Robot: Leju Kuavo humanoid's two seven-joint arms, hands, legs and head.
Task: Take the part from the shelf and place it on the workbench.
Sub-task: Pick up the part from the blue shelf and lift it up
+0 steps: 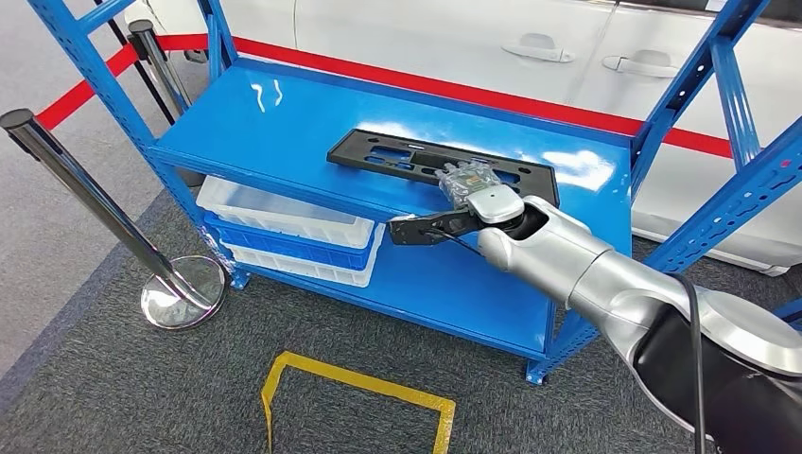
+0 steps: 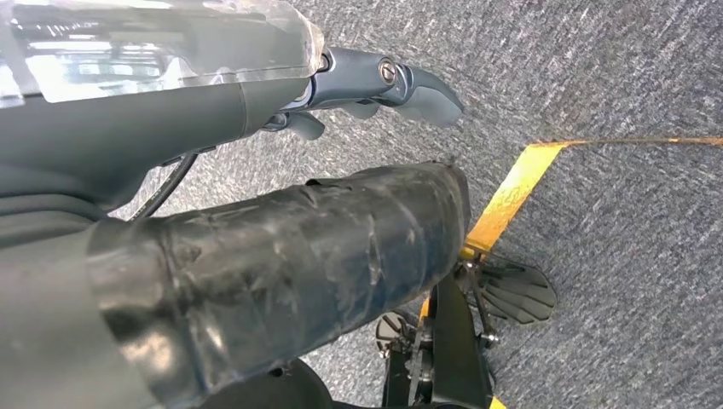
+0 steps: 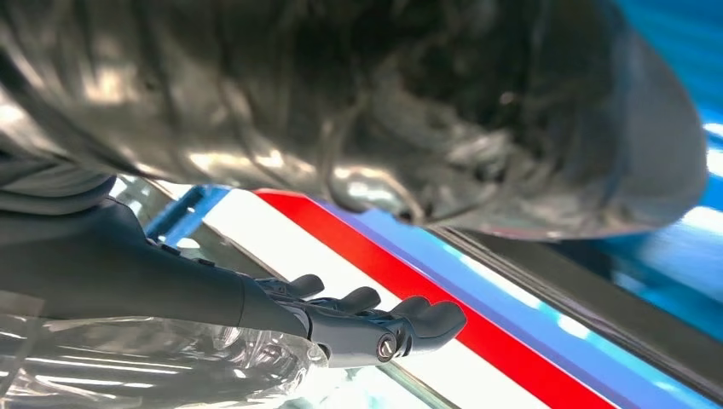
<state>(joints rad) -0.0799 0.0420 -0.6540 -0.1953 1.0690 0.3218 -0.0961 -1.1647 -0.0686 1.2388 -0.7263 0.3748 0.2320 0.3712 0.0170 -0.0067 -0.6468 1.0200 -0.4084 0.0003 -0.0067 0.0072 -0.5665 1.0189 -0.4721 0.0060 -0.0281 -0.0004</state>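
The part (image 1: 397,156) is a long flat black plate with cut-outs, lying on the top board of the blue shelf (image 1: 274,123). My right hand (image 1: 471,186) reaches over the plate's near edge toward its right end, its dark wrist-camera bracket sticking out left below the board's front edge. In the right wrist view the right hand (image 3: 358,319) has its fingers stretched out with nothing between them, and the black part (image 3: 597,294) runs past just beyond. My left hand (image 2: 375,85) hangs over the grey carpet, fingers loosely out, holding nothing.
White and blue trays (image 1: 293,232) are stacked on the lower shelf. Chrome stanchions (image 1: 95,199) with a red belt stand at the left, and a white car (image 1: 530,47) is behind the shelf. A yellow tape outline (image 1: 355,397) marks the carpet in front.
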